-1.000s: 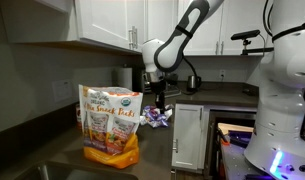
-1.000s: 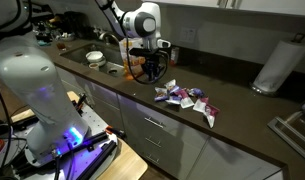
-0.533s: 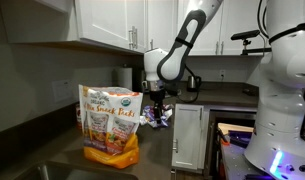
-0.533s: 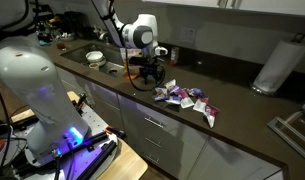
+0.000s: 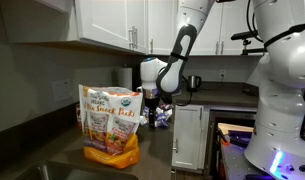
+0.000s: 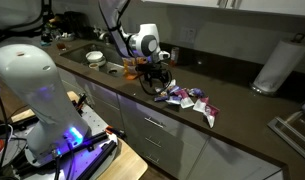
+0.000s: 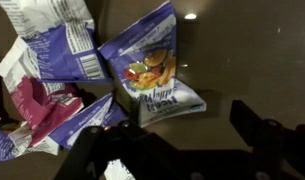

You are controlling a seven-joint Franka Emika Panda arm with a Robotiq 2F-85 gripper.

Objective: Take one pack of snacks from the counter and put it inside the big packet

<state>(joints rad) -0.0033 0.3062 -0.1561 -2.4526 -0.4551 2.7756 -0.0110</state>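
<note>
Several small purple-white snack packs (image 6: 187,98) lie in a heap on the dark counter (image 6: 242,110), seen behind the arm in an exterior view (image 5: 160,117). The big packet (image 5: 110,125), orange and cream, stands upright on the counter. My gripper (image 5: 149,98) hangs at the big packet's upper right edge, between it and the heap. In the wrist view my gripper (image 7: 172,140) is open, its dark fingers (image 7: 257,125) wide apart with nothing between them. One pack (image 7: 152,65) lies flat on the counter just beyond them, more packs (image 7: 52,40) to its left.
A paper towel roll (image 6: 275,65) stands at the far end of the counter. A sink (image 6: 107,68) and a bowl (image 6: 94,57) are on the gripper's other side. A white robot body (image 5: 282,90) and an open cabinet unit (image 5: 187,140) stand close by.
The arm has come down lower, toward the near edge of the heap. The jaws have spread apart.
</note>
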